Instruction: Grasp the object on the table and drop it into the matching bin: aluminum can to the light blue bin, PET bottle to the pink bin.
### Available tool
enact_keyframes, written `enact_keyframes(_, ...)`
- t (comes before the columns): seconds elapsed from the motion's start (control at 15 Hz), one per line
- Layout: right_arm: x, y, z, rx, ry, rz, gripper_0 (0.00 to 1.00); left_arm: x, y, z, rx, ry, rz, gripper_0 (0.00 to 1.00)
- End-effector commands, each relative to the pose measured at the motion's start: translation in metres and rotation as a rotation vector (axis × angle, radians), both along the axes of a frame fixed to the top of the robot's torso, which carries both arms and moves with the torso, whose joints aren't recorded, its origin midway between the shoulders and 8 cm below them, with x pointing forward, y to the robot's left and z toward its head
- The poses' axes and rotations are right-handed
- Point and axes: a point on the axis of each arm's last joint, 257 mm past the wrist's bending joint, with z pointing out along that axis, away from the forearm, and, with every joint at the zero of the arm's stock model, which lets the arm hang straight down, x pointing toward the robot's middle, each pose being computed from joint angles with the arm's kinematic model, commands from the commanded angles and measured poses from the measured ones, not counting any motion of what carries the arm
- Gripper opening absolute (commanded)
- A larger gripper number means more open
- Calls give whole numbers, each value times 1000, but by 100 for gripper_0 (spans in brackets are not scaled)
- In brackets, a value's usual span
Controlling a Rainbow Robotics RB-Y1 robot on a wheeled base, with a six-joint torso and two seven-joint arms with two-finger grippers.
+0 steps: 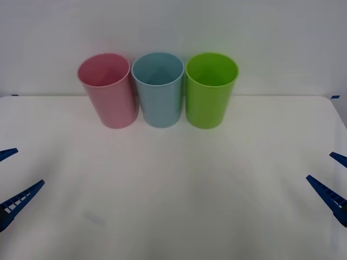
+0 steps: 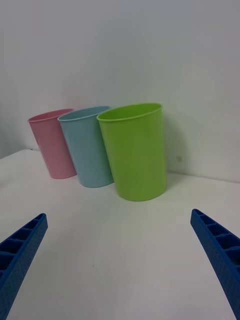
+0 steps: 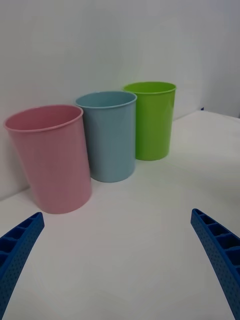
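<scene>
The white table (image 1: 173, 189) lies broad and bare between the two grippers, its far edge against the wall. Ahead of both stand the pink bin (image 1: 108, 89), light blue bin (image 1: 159, 88) and lime green bin (image 1: 210, 89), side by side. The left gripper (image 1: 11, 179) and right gripper (image 1: 332, 181) hover well above the table's sides, fingers spread wide, holding nothing.

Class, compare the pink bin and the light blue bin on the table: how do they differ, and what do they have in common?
The pink bin is pink; the light blue bin is light blue. The pink bin stands at the row's left end, while the light blue bin stands in the middle, between it and a lime green bin. Both are tall, tapered, upright, open-topped and similar in size.
</scene>
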Motion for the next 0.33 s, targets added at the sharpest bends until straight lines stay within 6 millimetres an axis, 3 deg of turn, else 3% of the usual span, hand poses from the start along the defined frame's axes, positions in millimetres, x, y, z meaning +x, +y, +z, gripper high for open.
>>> enact_keyframes(0.07,0,0,0,0,0,0,100,-1,3,-7,1,22,18,100)
enact_keyframes(0.33,0,0,0,0,0,0,100,-1,3,-7,1,22,18,100)
